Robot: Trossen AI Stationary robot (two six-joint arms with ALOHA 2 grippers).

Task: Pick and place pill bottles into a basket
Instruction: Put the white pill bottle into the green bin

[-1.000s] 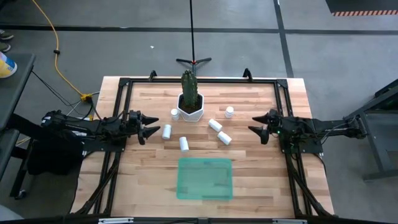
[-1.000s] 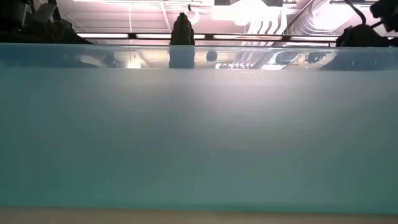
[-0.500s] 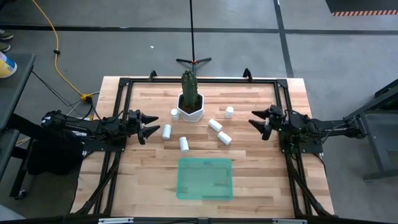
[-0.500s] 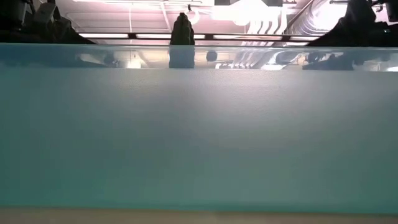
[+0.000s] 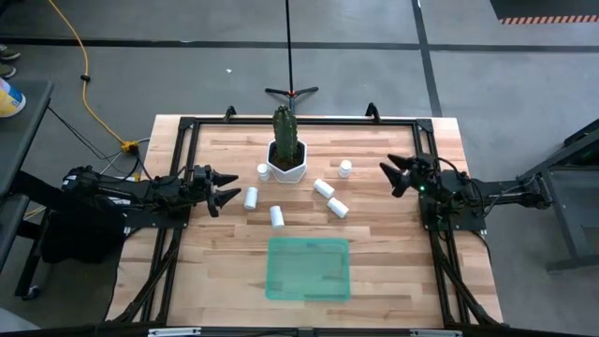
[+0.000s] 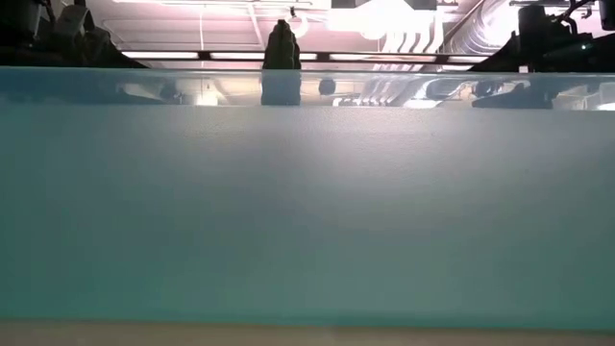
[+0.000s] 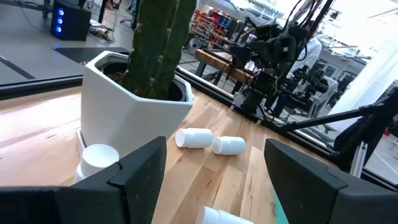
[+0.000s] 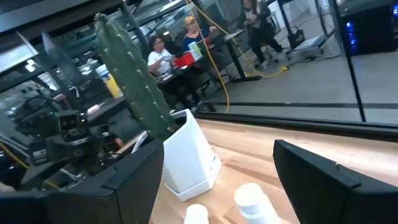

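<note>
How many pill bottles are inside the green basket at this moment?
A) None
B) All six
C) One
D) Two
A. In the high view the basket holds nothing, while all six pill bottles are on the wooden table around the cactus pot.

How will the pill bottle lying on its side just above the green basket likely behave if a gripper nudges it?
The pill bottle is a smooth white cylinder lying on its side on the wooden table, so it would probably roll rather than slide. It looks small and plastic, so likely light. Its smooth surface may slip in a loose grip.
</note>
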